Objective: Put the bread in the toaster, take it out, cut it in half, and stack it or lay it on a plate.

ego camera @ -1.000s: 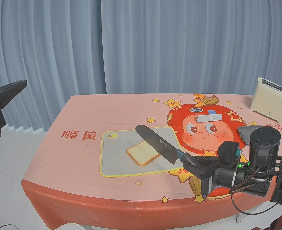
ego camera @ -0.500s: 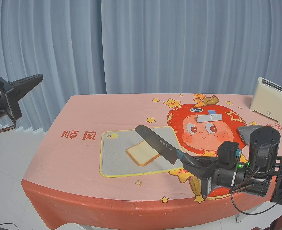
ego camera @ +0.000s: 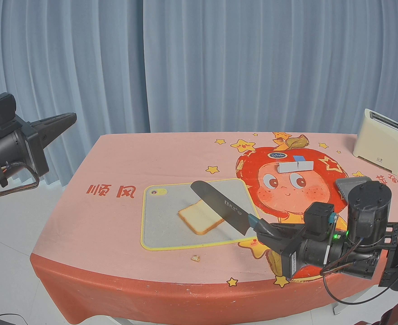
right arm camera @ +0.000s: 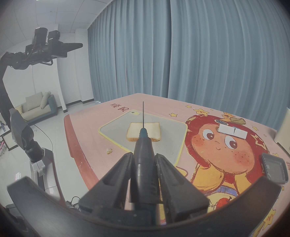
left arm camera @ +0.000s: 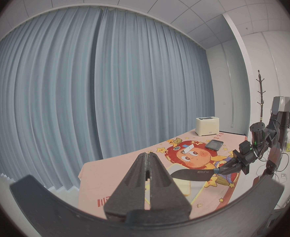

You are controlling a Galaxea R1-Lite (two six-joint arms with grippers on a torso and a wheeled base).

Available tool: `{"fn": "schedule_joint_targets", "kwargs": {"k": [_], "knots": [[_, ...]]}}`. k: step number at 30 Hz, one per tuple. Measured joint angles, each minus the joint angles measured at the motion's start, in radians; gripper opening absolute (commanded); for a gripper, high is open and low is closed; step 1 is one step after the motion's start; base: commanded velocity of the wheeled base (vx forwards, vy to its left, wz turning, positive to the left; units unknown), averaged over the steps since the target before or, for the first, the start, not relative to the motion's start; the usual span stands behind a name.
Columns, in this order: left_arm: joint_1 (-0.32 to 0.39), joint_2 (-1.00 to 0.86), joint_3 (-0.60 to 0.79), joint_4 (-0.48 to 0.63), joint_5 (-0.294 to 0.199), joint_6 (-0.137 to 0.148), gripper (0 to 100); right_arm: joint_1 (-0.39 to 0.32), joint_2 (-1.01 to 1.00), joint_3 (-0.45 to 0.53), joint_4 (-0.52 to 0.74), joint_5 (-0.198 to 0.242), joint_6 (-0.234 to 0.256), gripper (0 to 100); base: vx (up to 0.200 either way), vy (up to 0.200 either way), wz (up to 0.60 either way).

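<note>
At far left, off the pink-clothed surface (ego camera: 117, 231), left hand (ego camera: 70, 117) raised, fingers pressed together, holding nothing. Blue-grey curtain (ego camera: 208, 55) across the room behind. Red characters (ego camera: 111, 190) printed on the cloth, then a grey cutting board (ego camera: 162, 224) with the bread (ego camera: 201, 217) flat on it. Knife (ego camera: 219, 203) blade crossing over the bread, handle clamped in the right hand (ego camera: 261, 227). Cream toaster (ego camera: 381, 141) at the far right corner.
</note>
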Motion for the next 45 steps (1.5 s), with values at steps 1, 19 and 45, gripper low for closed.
{"fn": "schedule_joint_targets", "kwargs": {"k": [1, 19, 45], "knots": [[-0.011, 0.003, 0.002, -0.014, 0.013, 0.000, 0, 0.000, 0.000, 0.000, 0.000, 0.000, 0.000, 0, 0.000, 0.000, 0.00], [-0.095, 0.041, 0.033, -0.036, 0.063, -0.001, 0, 0.005, 0.003, 0.004, 0.000, -0.003, -0.001, 0, 0.000, 0.000, 0.00], [-0.202, 0.196, 0.035, -0.159, 0.069, -0.004, 0, 0.023, 0.033, -0.036, 0.000, -0.042, -0.001, 0, 0.000, 0.000, 0.00]]}}
